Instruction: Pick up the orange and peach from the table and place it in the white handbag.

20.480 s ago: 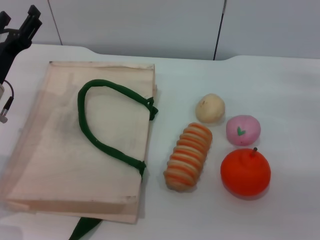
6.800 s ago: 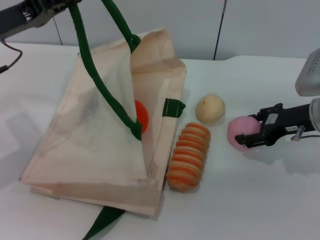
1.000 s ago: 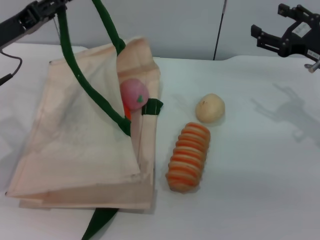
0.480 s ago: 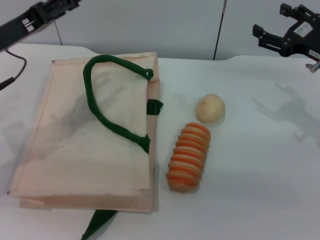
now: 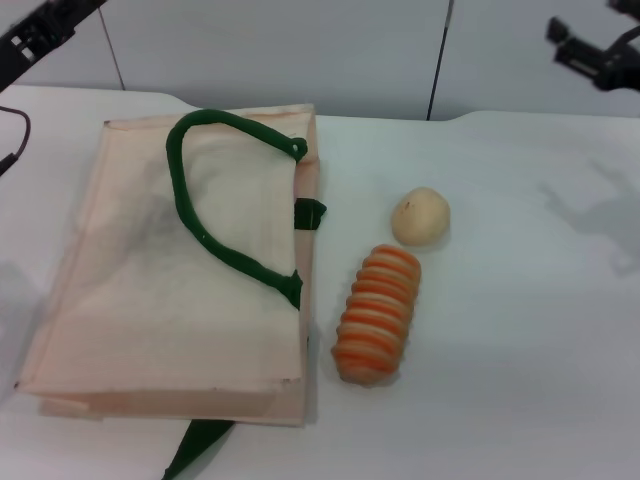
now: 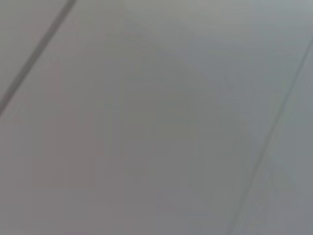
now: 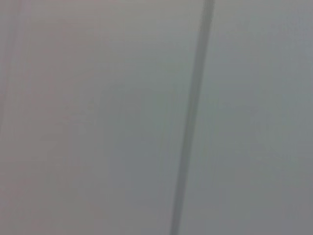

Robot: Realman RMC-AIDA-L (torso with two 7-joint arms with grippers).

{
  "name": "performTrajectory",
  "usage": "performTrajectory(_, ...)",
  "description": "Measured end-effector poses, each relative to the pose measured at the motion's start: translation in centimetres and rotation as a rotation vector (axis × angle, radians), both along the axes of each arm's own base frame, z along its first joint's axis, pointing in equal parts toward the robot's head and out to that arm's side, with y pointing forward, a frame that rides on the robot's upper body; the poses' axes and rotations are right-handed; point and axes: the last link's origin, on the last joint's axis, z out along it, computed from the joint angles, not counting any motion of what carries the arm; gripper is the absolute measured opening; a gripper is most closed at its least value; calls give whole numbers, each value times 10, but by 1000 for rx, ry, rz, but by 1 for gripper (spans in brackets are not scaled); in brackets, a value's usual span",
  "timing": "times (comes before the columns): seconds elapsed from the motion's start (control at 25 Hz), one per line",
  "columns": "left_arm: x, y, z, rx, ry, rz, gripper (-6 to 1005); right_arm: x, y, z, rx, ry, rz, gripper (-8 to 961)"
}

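Note:
The white handbag (image 5: 120, 300) lies flat on the table at the left, its dark green handle (image 5: 190, 215) resting on top of it. The orange and the peach are hidden; neither shows on the table or at the bag's mouth. My left gripper (image 5: 45, 25) is high at the far left corner, clear of the bag and holding nothing that I can see. My right gripper (image 5: 585, 50) is high at the far right, open and empty. Both wrist views show only a plain grey wall.
A pale beige potato-like ball (image 5: 419, 216) and an orange-and-cream striped oblong piece (image 5: 377, 312) lie to the right of the bag. A second green strap (image 5: 195, 450) sticks out under the bag's near edge. The white table (image 5: 520, 330) stretches to the right.
The left gripper let go of the green handle and the bag fell flat, hiding the peach at its mouth. Both arms have drawn up and outward.

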Motion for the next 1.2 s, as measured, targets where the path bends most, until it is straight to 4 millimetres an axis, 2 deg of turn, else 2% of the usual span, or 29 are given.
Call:
performTrajectory(0.24, -15, 2, -23, 248, 147, 116, 885, 13, -9, 3, 200, 86, -56, 894)
performTrajectory(0.52, -24, -3, -47, 485, 266, 232, 884, 26, -9, 3, 278, 153, -169, 893)
performTrajectory(0.8, -37, 1, -53, 504, 300, 362, 883, 50, -22, 12, 345, 222, -261, 894)
performTrajectory(1.2, -40, -2, -51, 510, 294, 367, 883, 64, -32, 13, 360, 234, -304, 894)
